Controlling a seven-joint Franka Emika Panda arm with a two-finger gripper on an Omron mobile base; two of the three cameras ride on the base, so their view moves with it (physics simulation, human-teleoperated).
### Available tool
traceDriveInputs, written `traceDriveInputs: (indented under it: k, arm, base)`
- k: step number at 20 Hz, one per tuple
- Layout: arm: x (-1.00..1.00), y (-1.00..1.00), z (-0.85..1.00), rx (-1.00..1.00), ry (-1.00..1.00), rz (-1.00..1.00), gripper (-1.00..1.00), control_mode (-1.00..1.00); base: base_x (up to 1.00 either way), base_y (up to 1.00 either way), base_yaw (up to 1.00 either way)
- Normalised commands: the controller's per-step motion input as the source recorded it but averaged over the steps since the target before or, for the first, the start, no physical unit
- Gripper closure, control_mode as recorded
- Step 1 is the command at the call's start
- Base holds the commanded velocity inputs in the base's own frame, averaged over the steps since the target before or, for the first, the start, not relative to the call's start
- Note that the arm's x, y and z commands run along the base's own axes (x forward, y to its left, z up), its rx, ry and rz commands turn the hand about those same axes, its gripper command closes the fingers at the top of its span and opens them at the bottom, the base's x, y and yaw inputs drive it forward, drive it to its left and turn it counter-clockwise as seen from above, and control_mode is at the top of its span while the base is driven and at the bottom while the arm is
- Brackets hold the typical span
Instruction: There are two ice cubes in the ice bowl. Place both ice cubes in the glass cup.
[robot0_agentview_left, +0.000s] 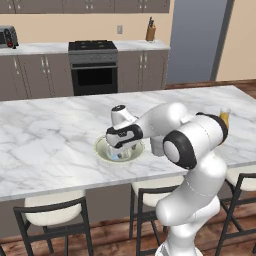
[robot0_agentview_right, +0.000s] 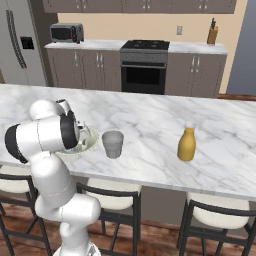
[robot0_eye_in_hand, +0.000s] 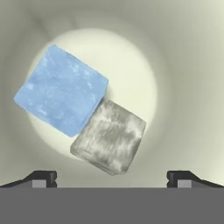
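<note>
With its jaws spread wide and empty, the gripper (robot0_eye_in_hand: 112, 177) hangs over the ice bowl (robot0_eye_in_hand: 192, 87); two touching ice cubes (robot0_eye_in_hand: 61, 89), blue at ten o'clock, risk being pinched together or nudged aside.

A long white-and-grey marbled stone counter (robot0_agentview_left: 45, 145) spans the foreground, with black metal-framed stools with cream seats (robot0_agentview_left: 52, 210) tucked beneath it on a reddish wood plank floor (robot0_agentview_right: 160, 240). Behind, grey-brown base cabinets (robot0_agentview_right: 97, 70) flank a black oven with a gas hob (robot0_agentview_left: 93, 65). A silver microwave (robot0_agentview_right: 66, 33) and a wooden knife block (robot0_agentview_right: 213, 34) sit against the beige wall (robot0_agentview_left: 50, 27).
</note>
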Motion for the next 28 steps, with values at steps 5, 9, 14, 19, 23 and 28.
traceDriveInputs:
  k: [5, 9, 14, 19, 23, 28]
  arm:
    - [0.18, 0.0, -0.2, 0.0, 0.0, 0.0, -1.0, -1.0]
    - [0.29, 0.01, -0.24, 0.0, 0.0, 0.0, -1.0, -1.0]
    - [0.18, 0.09, -0.25, 0.0, 0.0, 0.0, -1.0, -1.0]
    - [0.29, 0.16, -0.17, 0.0, -0.02, 0.0, -1.0, -1.0]
    - [0.26, 0.16, -0.16, 0.0, -0.01, 0.0, -1.0, -1.0]
    - [0.0, 0.11, -0.32, -0.01, 0.0, 0.0, 1.0, -1.0]
  base:
    - [0.0, 0.0, 0.0]
    - [0.0, 0.0, 0.0]
    - [0.0, 0.0, 0.0]
    - [0.0, 0.0, 0.0]
    - [0.0, 0.0, 0.0]
    - [0.0, 0.0, 0.0]
